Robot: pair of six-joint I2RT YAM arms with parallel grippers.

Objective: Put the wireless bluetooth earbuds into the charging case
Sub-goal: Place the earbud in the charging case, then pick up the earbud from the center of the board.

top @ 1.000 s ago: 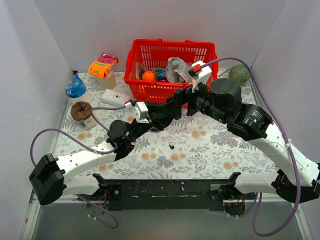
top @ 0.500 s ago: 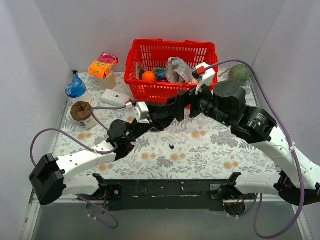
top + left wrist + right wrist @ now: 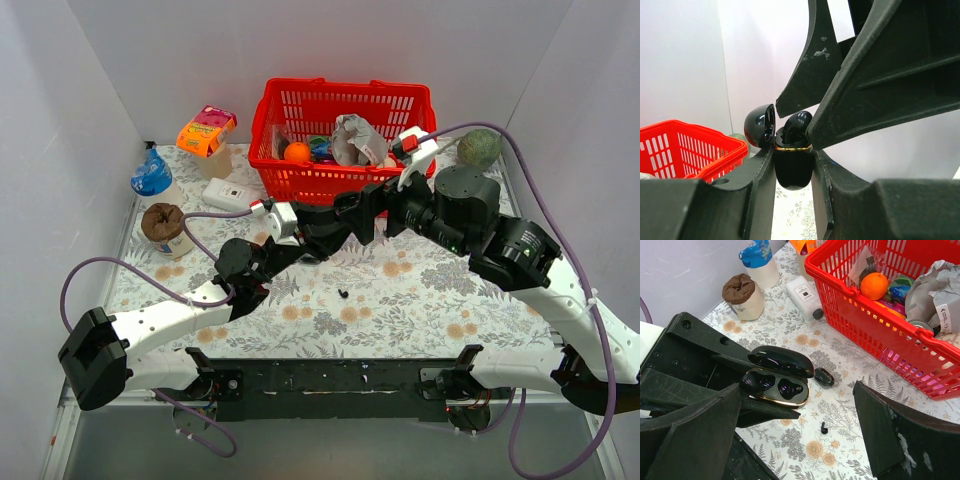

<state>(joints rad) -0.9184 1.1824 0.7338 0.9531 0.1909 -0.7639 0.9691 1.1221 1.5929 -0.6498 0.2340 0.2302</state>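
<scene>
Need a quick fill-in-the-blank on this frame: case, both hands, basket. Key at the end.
1. The left hand grips the charging case, whose lid stands ____.
2. The right hand is ____, holding nothing.
3. The basket holding the orange is coloured ____.
Missing words: open; open; red.

Charging case [image 3: 776,388] open (lid up); one earbud [image 3: 824,377] on the table [image 3: 790,442].
</scene>
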